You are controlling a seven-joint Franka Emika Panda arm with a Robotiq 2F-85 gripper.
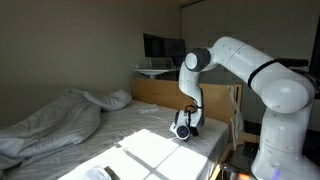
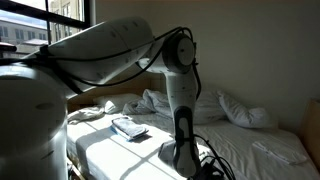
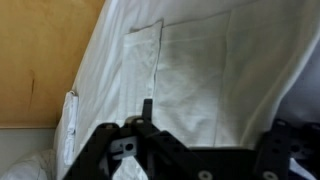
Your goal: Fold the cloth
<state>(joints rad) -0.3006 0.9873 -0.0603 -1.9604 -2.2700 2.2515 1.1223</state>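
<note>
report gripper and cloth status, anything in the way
Gripper open, low over the cloth. Cloth spread out, not yet folded. Duvet bunched off to one side, apart from gripper.

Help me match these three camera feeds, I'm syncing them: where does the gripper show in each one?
In an exterior view: the gripper is at lower centre, down by the mattress edge.
In an exterior view: it is at bottom centre, dark, below the white arm.
Wrist view: it comes in along the bottom edge, jaws apart.
Landmark: the white cloth lying under it in the wrist view.
</note>
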